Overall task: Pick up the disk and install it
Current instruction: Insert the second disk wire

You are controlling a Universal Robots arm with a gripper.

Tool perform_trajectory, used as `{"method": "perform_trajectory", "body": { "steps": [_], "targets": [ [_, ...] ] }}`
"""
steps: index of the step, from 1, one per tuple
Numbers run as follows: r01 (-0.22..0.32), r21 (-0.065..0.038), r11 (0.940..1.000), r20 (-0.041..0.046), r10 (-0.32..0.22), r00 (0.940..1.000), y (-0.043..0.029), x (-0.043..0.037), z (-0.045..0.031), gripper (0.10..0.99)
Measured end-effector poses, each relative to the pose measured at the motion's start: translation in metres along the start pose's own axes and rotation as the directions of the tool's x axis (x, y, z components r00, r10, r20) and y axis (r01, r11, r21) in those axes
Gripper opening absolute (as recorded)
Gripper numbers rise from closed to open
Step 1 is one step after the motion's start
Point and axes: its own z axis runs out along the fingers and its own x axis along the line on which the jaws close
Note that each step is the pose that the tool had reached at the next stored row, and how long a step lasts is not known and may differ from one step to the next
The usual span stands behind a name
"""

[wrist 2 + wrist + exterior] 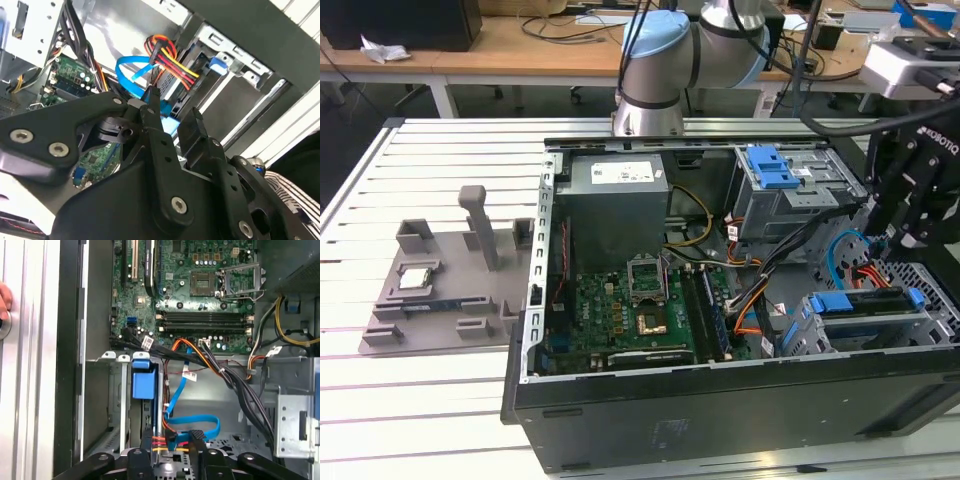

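The disk (865, 303) sits edge-up in its blue carrier frame inside the drive cage, at the case's front corner on the exterior view's right. In the first wrist view its blue carrier tab (142, 384) stands in the bay slot. My gripper (905, 235) hangs just above and behind that cage. Its black fingers are apart in both wrist views, gripper (172, 122) and gripper (172, 441), with nothing held between them. Only cables and the carrier show through the gap.
A looping blue data cable (196, 421) and red-yellow power wires (172, 60) lie right under the fingers. The motherboard (630, 310), power supply (615, 195) and a blue ribbed latch (775, 165) fill the case. A grey fixture (430, 290) holds a chip. A hand (4, 297) rests at the table.
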Motion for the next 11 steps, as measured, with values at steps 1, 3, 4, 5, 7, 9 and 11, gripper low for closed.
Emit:
{"method": "perform_trajectory", "body": {
  "steps": [1,3,4,5,7,9,11],
  "targets": [
    [0.0,0.0,1.0,0.0,0.0,1.0,0.0007,-0.0001,0.0009,0.42],
    [0.001,0.0,1.0,-0.0002,-0.001,1.0,0.0007,-0.0001,0.0008,0.42],
    [0.001,0.0,1.0,-0.0001,-0.001,1.0,0.0008,-0.0001,0.0008,0.42],
    [0.001,0.0,1.0,0.0,-0.001,1.0,0.0008,-0.0001,0.0009,0.42],
    [0.001,0.0,1.0,0.0,-0.001,1.0,0.0008,-0.0001,0.0009,0.341],
    [0.001,0.0,1.0,-0.0001,-0.001,1.0,0.0008,-0.0001,0.0009,0.278],
    [0.001,0.0,1.0,-0.0001,-0.001,1.0,0.0008,-0.0001,0.0009,0.161]
  ]
}}
